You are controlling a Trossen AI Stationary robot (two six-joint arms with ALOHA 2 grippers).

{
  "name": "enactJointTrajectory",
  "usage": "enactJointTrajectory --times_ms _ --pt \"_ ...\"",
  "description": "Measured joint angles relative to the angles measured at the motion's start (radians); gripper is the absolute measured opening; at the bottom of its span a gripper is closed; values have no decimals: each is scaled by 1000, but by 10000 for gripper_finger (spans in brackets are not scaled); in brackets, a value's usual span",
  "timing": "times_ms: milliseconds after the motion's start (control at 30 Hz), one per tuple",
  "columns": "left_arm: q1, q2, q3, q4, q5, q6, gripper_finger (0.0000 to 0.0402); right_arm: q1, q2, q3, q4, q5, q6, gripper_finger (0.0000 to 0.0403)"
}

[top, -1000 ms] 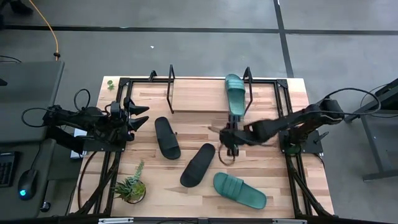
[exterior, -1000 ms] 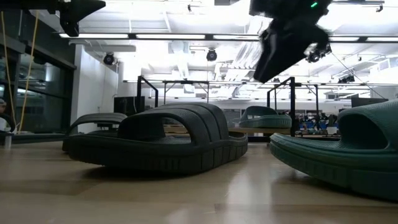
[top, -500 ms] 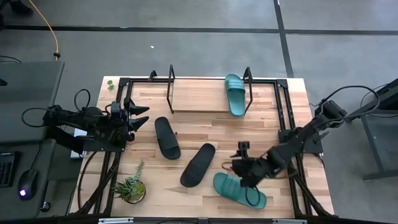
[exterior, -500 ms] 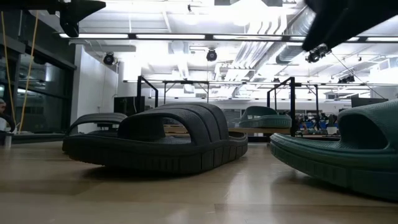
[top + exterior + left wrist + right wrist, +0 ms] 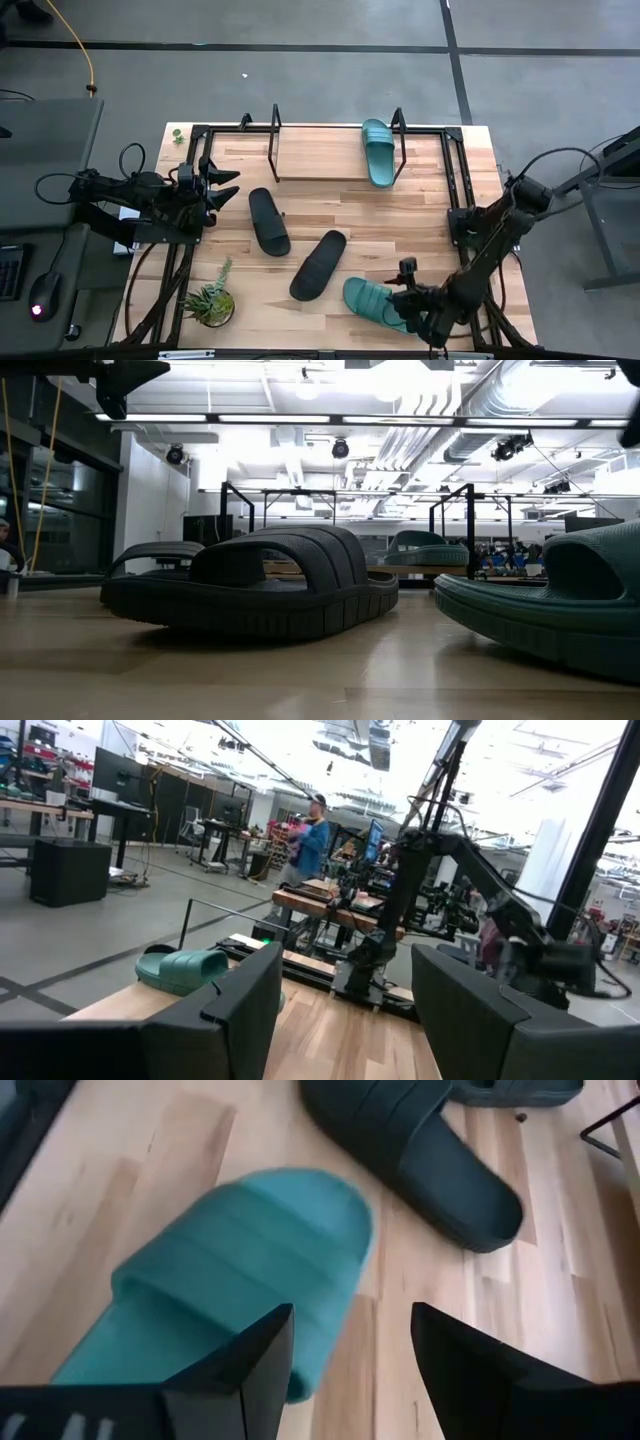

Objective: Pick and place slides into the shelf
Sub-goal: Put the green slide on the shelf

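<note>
Over near teal slide [image 5: 385, 307] | right gripper [image 5: 408, 300] spread wide, apparently empty

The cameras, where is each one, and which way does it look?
High view: above the table, looking straight down; both arms show, right hand over the green sandal.
Low view: at tabletop height, looking across past a black sandal; no arm shows.
Left wrist view: looks over the left hand toward the room.
Right wrist view: looks down on that green sandal, shared with the high view.

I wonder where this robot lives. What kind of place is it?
Probably a robotics lab or workshop: exposed ceiling pipes and strip lights, rows of workbenches with equipment, and a person beyond the wooden table.
</note>
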Motion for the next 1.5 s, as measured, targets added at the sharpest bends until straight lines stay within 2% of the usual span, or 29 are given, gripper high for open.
enactJointTrajectory --times_ms 267,633,1233,1500 --pt "0 0 0 1 0 0 207 27 110 0 5 6 27 195" --pt "0 0 0 1 0 0 207 37 111 0 -16 -62 91 195" --pt "0 0 0 1 0 0 207 -2 115 0 3 22 80 192" --pt "0 0 0 1 0 0 207 -39 202 0 53 26 7 169"
